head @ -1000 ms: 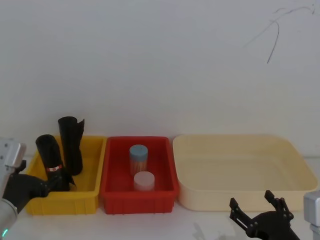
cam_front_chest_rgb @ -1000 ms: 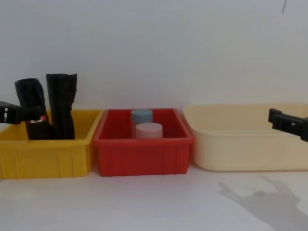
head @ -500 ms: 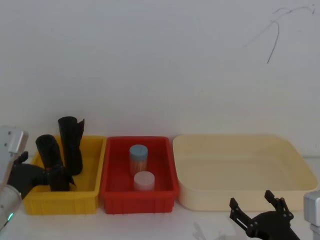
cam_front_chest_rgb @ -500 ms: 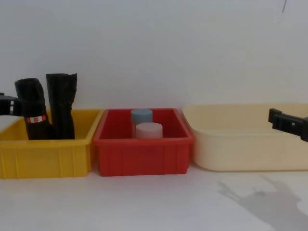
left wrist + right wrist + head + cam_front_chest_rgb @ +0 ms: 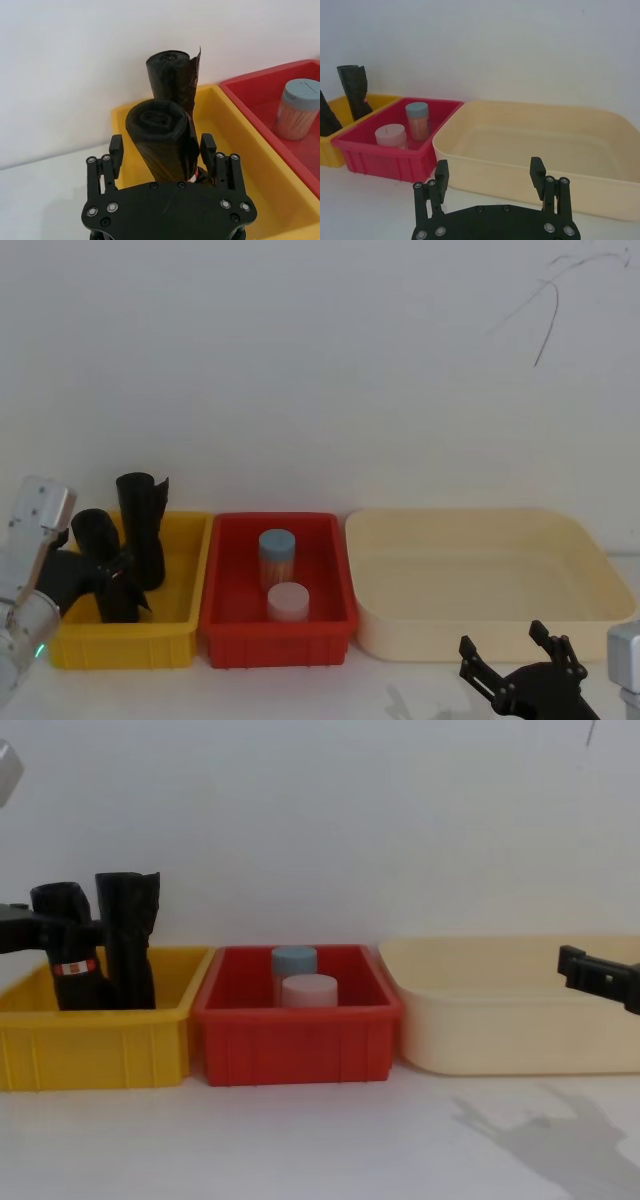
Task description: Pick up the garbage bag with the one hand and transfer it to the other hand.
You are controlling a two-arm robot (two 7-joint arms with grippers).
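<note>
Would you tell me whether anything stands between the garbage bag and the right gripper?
Yes, low down: the red bin, holding a blue-lidded jar and a white jar. The left gripper straddles the garbage bag, open; the right gripper is open.

white tbl | L→R: yel bin | red bin | cream tray

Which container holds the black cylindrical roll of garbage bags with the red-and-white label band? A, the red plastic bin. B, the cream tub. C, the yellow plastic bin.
C: the garbage bag roll stands in the yellow bin beside a ragged-topped black roll, with the left gripper open astride it.
</note>
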